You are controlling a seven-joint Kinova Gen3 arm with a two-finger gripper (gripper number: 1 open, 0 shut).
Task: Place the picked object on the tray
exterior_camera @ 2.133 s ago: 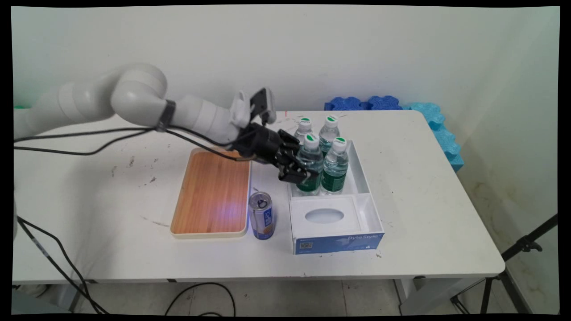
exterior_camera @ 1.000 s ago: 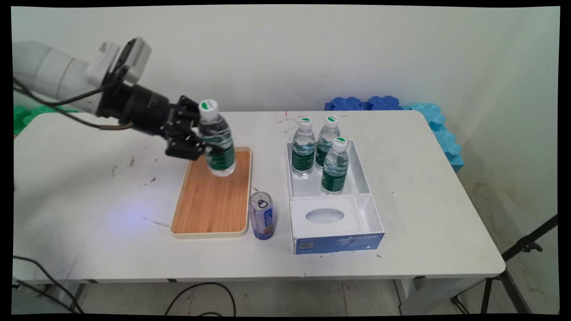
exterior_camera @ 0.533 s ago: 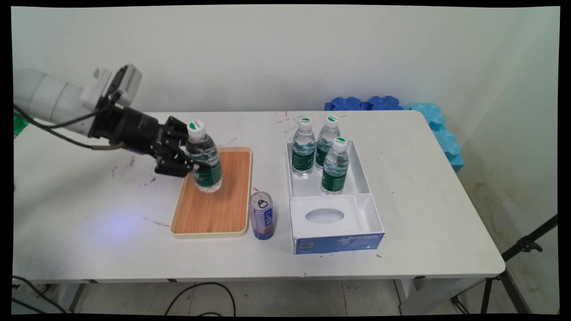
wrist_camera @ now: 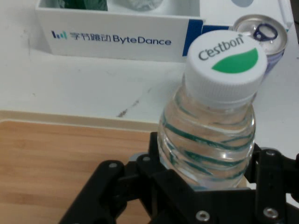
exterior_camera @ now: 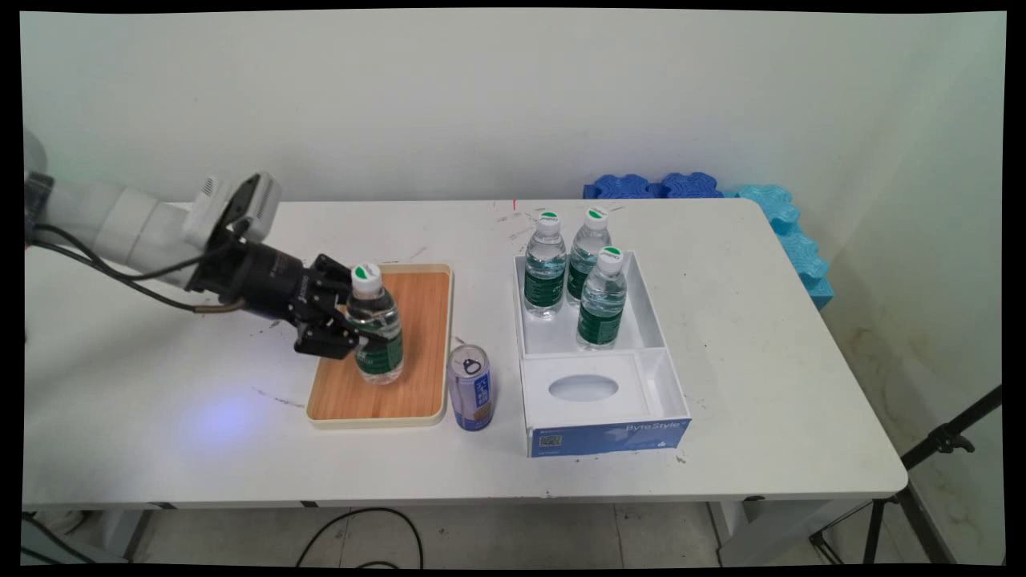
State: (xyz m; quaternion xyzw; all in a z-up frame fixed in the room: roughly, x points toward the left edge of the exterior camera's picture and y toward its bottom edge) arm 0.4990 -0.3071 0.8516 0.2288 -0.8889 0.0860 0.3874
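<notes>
We see a water bottle (exterior_camera: pixel 375 335) w/ white-green cap, upright over the wooden tray (exterior_camera: pixel 417 304), clamped at mid-body by the gripper (exterior_camera: pixel 353 332); can't tell if its base touches the tray. Just right of the tray stands a can (exterior_camera: pixel 470 387). Beyond that, a white box (exterior_camera: pixel 653 320) w/ 3 more bottles (exterior_camera: pixel 576 272) in its far compartment, all on the table (exterior_camera: pixel 761 336).
</notes>
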